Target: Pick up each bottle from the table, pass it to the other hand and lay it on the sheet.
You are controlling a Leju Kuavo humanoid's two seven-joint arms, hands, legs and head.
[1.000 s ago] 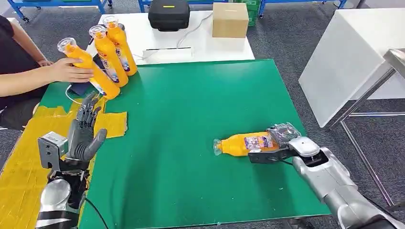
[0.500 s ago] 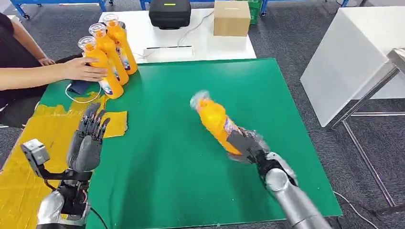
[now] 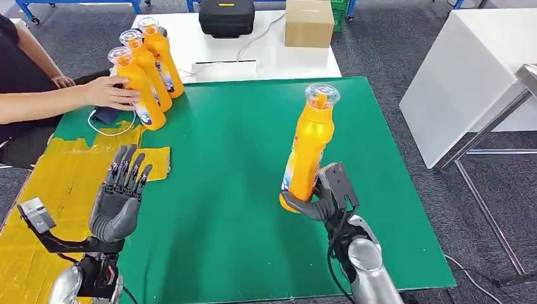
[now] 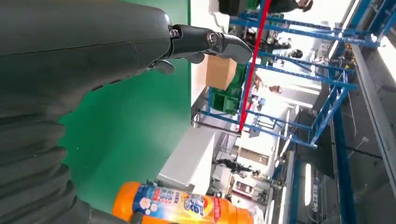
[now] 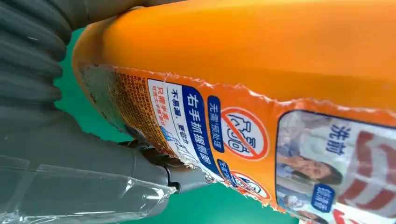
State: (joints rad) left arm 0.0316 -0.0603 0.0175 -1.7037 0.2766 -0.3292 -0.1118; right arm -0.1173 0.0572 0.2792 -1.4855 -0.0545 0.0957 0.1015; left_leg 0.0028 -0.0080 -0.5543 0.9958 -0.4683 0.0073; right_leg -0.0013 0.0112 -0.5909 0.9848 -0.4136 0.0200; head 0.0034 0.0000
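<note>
bottle (image 3: pixel 309 149) swung from tilted to upright in right hand (image 3: pixel 326 195), gripped low at base. left hand (image 3: pixel 120 195) spread, empty; bring it to the bottle's middle before releasing.

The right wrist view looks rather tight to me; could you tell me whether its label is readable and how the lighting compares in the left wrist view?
Right wrist view: the orange plastic bottle is sharp, its torn label print legible. Left wrist view: bright background, washed out.
</note>
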